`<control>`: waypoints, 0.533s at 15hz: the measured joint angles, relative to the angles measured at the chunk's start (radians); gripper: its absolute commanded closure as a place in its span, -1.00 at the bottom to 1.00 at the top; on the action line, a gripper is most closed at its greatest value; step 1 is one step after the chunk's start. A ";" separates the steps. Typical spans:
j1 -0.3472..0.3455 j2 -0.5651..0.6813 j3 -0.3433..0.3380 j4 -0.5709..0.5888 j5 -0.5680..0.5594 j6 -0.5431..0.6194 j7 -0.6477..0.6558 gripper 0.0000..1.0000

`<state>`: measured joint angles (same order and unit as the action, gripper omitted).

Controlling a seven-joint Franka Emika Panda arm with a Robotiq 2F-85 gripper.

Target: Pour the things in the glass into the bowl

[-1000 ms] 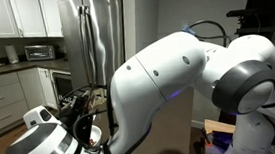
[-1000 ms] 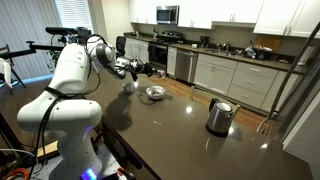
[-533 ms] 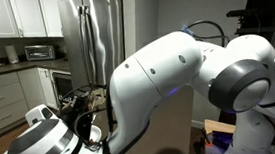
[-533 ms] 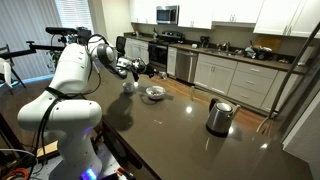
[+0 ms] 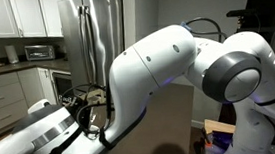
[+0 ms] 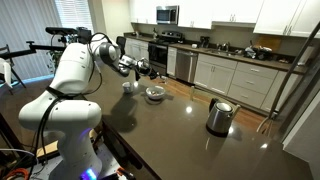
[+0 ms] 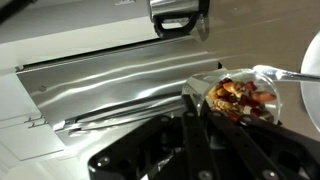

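In the wrist view my gripper is shut on the glass, its dark fingers gripping the clear wall. The glass lies tilted, its mouth facing the camera, with the reddish-brown things piled inside. A white curved edge at the right may be the bowl. In an exterior view the gripper hangs above and just behind the white bowl on the dark counter. The glass is too small to make out there. The other exterior view is blocked by the arm.
A shiny kettle stands on the dark counter, well away from the bowl. A small pale object sits next to the bowl on the arm's side. Kitchen cabinets and a stove line the back wall. A steel fridge stands behind the arm.
The gripper with the glass has shifted slightly toward the bowl. The forearm has turned in the blocked exterior view.
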<state>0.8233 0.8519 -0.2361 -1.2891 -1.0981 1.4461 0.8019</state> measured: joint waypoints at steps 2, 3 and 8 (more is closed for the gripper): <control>-0.007 -0.011 0.011 0.000 0.027 0.006 -0.021 0.92; -0.008 -0.016 0.016 0.000 0.039 0.006 -0.030 0.92; -0.008 -0.029 0.030 0.000 0.075 0.005 -0.054 0.92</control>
<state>0.8149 0.8226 -0.2058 -1.2889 -1.0231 1.4509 0.7478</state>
